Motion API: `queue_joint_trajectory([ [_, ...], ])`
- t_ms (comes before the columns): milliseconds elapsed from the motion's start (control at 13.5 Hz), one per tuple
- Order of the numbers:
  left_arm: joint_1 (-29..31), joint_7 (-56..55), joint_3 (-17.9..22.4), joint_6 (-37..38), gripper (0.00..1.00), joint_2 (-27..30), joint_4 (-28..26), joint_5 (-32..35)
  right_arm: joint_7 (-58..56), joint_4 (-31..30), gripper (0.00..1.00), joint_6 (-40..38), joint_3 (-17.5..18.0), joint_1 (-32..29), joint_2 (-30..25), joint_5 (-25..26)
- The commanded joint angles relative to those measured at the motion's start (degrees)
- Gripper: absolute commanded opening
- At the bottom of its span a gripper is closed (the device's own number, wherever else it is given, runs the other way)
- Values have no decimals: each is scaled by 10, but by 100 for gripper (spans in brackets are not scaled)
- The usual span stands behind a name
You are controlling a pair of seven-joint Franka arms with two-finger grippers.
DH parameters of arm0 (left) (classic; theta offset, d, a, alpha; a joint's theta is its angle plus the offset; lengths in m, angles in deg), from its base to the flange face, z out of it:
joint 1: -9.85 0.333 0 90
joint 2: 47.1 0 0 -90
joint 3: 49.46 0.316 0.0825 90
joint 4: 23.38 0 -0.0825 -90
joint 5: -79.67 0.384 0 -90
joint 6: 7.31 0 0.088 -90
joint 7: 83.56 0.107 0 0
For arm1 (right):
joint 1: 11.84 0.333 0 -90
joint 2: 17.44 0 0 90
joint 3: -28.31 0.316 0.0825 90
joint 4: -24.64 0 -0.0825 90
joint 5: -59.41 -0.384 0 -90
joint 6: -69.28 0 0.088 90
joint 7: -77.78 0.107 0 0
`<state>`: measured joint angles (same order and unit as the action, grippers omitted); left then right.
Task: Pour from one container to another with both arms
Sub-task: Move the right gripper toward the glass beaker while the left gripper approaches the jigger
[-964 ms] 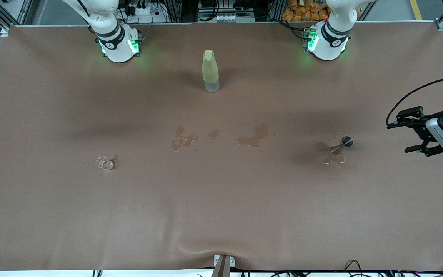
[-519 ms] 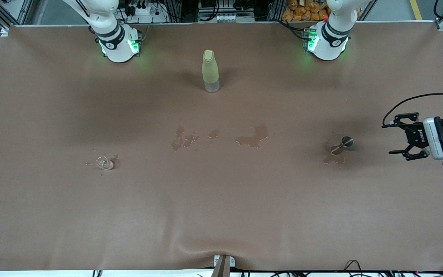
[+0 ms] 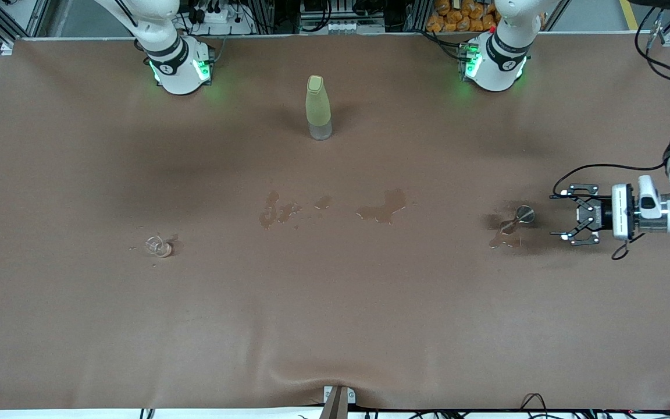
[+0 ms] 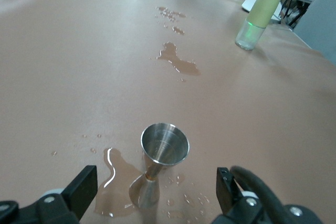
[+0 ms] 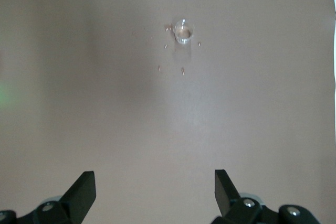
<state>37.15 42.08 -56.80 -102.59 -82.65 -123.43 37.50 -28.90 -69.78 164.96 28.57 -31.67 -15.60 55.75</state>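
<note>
Left claw (image 3: pixel 560 220): you have it low over the tabletop (image 3: pixel 335 326) at the left arm's end, pointing slantwise down, fingers (image 4: pixel 84 184) spread wide and holding nothing, its open mouth facing the silvery metal measure (image 3: pixel 516 220) from just beside it without touching. Right claw (image 5: pixel 155 187): you see it only in the right wrist view, fingers wide apart and empty, up over bare brown tabletop with the clear cup well ahead of it; the right arm is moving. Silvery metal measure: hourglass-shaped, standing upright on its lower cone, round rim up, toward the left arm's end of the tabletop; in the left wrist view (image 4: pixel 164 153) it sits between the two finger tips but ahead of them. Puddle (image 3: pixel 505 240): shallow wet patch touching the foot of the measure. Clear cup (image 3: pixel 159 247): tiny, transparent, resting on the tabletop toward the right arm's end, well apart from the measure, with a few droplets around it (image 5: pixel 183 31). Spill marks (image 3: pixel 381 208): several wet patches on the tabletop between cup and measure. Yellow-green bottle (image 3: pixel 318 108): tall, upright, capped, farther from the front camera than the spills, between the two arm bases.
</note>
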Motion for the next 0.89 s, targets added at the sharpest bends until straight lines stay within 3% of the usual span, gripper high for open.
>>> queue_joint_trajectory([
  [0, 29, 58, -4, 12, 100, -38, -1, -29, -32, -50, 100, 45, 3, -6, -2, -32],
  [445, 24, 165, -4, 12, 100, -104, -11, -101, -132, -124, 100, 126, -7, -12, 37, -144],
  [816, 20, 177, -15, 12, 100, -109, -15, -118, -217, -146, 100, 155, -21, -10, 86, -222],
])
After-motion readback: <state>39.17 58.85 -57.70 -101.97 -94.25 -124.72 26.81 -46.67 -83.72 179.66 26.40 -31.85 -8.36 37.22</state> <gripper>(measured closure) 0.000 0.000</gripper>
